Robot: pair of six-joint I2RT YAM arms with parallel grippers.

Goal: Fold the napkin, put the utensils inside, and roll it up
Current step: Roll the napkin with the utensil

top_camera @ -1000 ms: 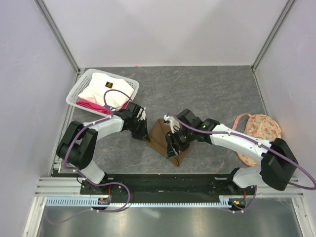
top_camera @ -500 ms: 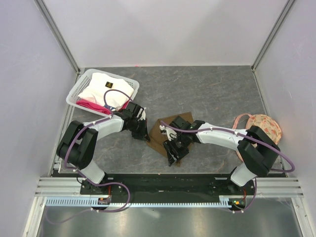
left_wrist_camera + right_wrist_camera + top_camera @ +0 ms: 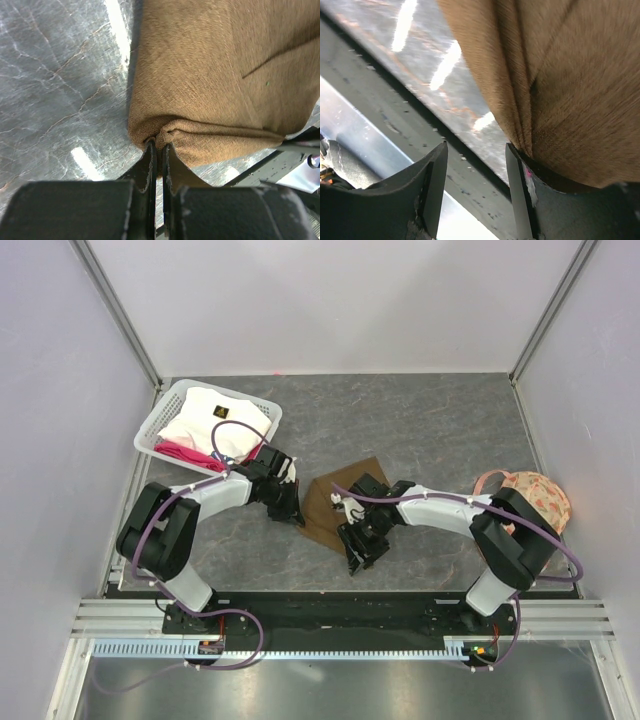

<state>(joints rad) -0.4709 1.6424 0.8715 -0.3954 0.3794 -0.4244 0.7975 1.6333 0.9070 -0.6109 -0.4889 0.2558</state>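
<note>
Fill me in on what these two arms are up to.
Both arms are working on the olive-brown napkin, which lies partly folded on the grey table. The left pincer is shut on a bunched edge of the cloth at its left side. The right pincer is open at the napkin's near edge, with cloth resting against the outside of one finger and nothing between the jaws. A white basket of cloths and a floral fabric piece sit off to the sides, untouched.

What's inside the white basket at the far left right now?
The basket holds a white cloth filling most of it, with a pink fabric piece at its near edge. Anything lying under those two is covered and cannot be seen.
</note>
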